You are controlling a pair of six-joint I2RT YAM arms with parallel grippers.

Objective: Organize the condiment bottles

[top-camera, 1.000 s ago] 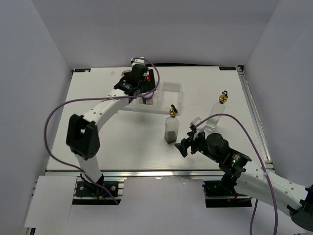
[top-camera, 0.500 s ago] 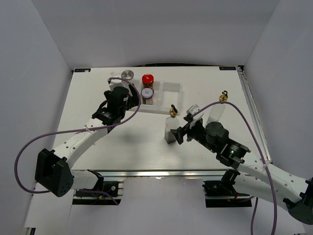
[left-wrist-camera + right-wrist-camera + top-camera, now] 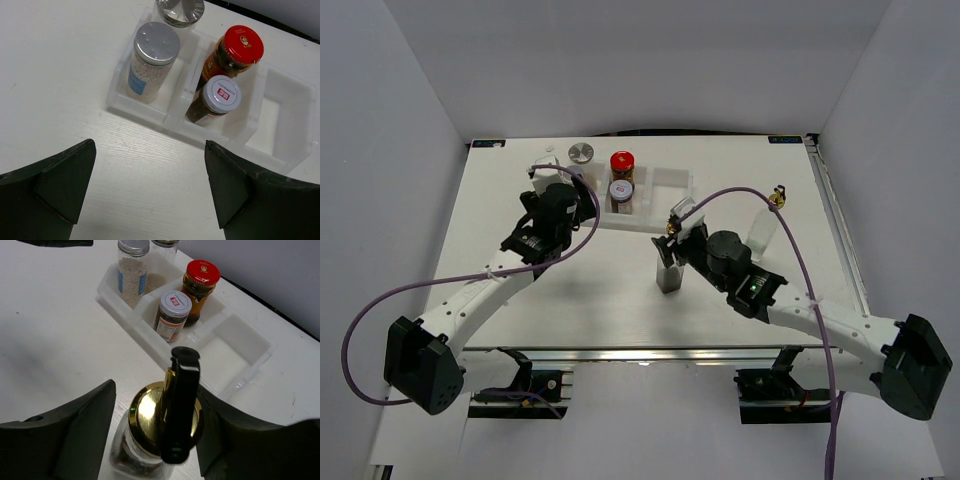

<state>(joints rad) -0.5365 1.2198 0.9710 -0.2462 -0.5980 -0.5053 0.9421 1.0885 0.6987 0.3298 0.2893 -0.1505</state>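
A clear glass bottle (image 3: 668,272) with a gold cap (image 3: 146,421) and black spout stands on the table in front of the white tray (image 3: 672,178). My right gripper (image 3: 672,236) straddles its neck. The right finger lies against the cap, while a sliver of table shows beside the left finger (image 3: 85,420). A second spouted bottle (image 3: 767,222) stands at the right. In the tray are a red-lidded jar (image 3: 243,42), a white-lidded jar (image 3: 221,93) and silver-lidded jars (image 3: 156,45). My left gripper (image 3: 150,145) hangs open and empty in front of the tray.
The tray's right compartment (image 3: 235,340) holds nothing. A silver-lidded jar (image 3: 581,152) sits at the tray's far left end. Grey walls close in the table on three sides. Purple cables loop over both arms.
My left arm has drawn back from the tray toward the near side. My right arm has moved left onto the nearer spouted bottle, and its jaws have narrowed around the neck.
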